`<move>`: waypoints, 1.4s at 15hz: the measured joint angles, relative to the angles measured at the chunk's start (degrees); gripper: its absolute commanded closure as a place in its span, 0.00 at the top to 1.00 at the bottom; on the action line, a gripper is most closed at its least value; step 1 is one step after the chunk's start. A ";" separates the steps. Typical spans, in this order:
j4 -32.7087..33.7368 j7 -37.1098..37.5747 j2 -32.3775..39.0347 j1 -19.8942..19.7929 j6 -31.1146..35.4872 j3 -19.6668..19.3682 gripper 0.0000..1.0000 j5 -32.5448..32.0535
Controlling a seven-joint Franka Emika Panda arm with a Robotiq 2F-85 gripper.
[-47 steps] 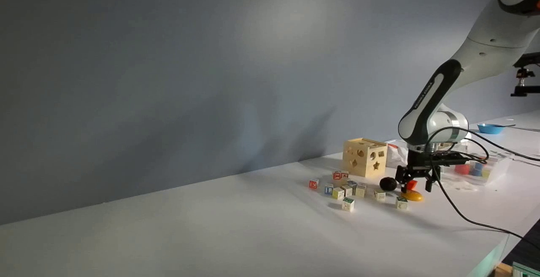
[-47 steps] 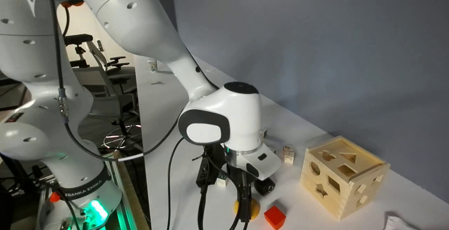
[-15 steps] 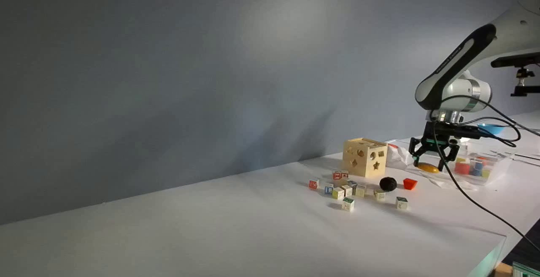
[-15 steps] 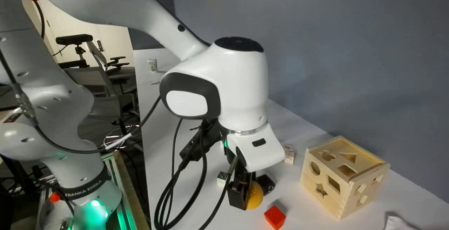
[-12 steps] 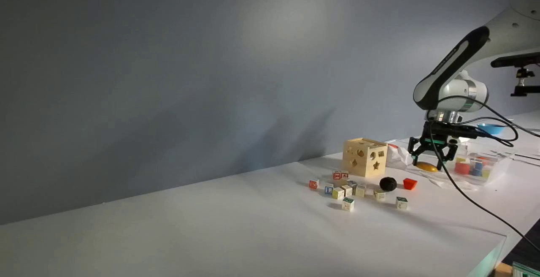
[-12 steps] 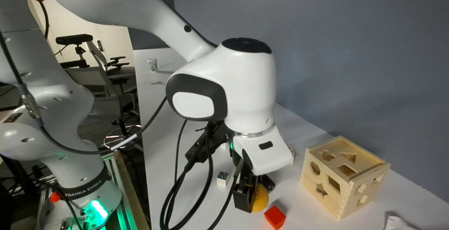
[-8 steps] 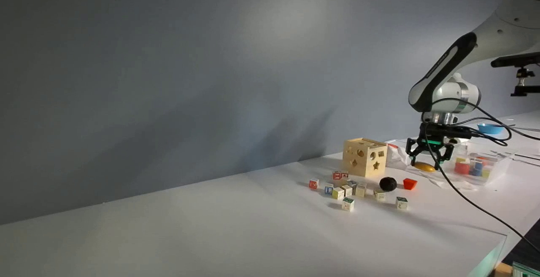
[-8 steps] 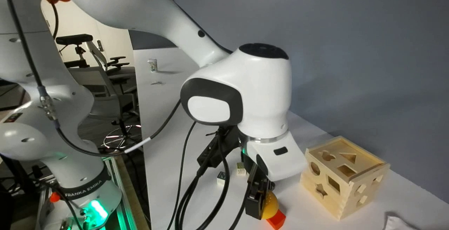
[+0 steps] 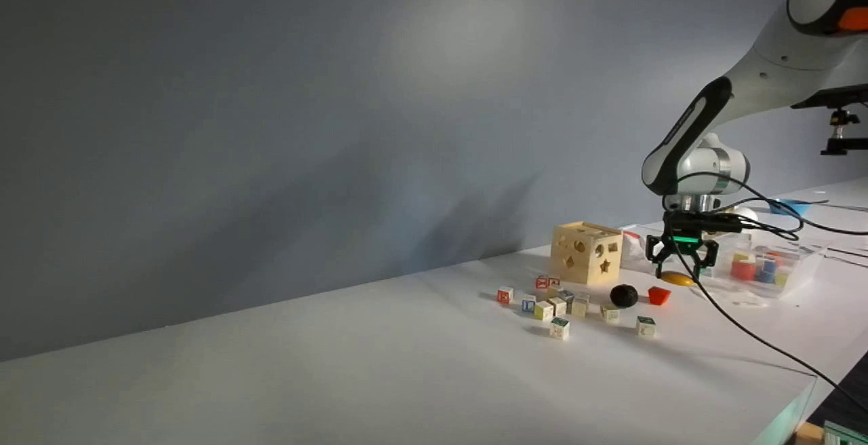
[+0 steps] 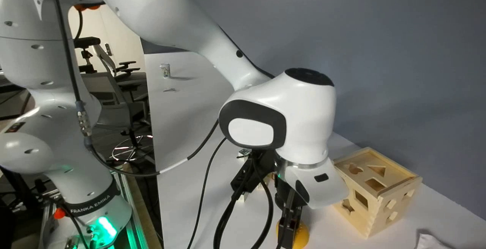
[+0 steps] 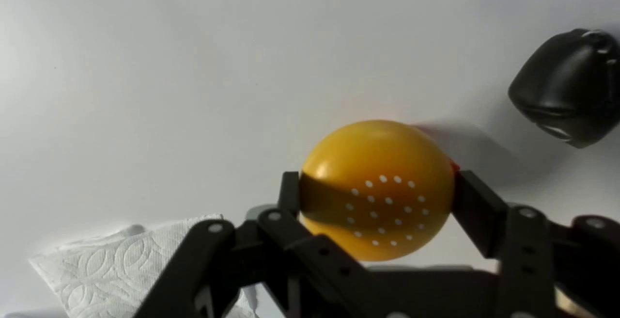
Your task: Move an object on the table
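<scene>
My gripper (image 11: 378, 189) is shut on a round, smooth yellow-orange object with white dots (image 11: 382, 163). One finger presses each side of it. In both exterior views the yellow object (image 9: 676, 279) (image 10: 302, 235) hangs below the gripper, above the white-grey table (image 9: 352, 357). A red block (image 9: 658, 296) lies on the table just below and beside it. Only a sliver of the red block (image 11: 454, 165) shows past the yellow object in the wrist view. A black faceted ball (image 9: 624, 296) sits close by on the table, and it also shows in the wrist view (image 11: 569, 87).
A wooden shape-sorter box (image 9: 586, 254) (image 10: 374, 192) stands near the wall. Several letter blocks (image 9: 559, 327) lie in front of it. A clear bin (image 9: 805, 274) with coloured blocks and a blue bowl (image 9: 790, 207) stand behind the gripper. A white tissue (image 11: 121, 264) lies nearby.
About three seconds ago the gripper was down at the yellow object on the table. It was then lifted, held. Since then it has moved over beside the red block and a little lower.
</scene>
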 measured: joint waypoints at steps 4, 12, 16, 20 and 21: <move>0.42 0.44 0.56 0.22 0.00 0.00 0.54 -0.02; 1.88 1.02 2.48 0.97 -0.01 0.03 0.54 -0.17; 3.73 1.54 4.63 1.79 -0.03 0.12 0.54 -0.17; 4.70 2.40 6.44 2.68 -0.50 0.35 0.54 -0.17; 4.72 2.66 6.72 2.90 -0.72 0.36 0.54 -0.17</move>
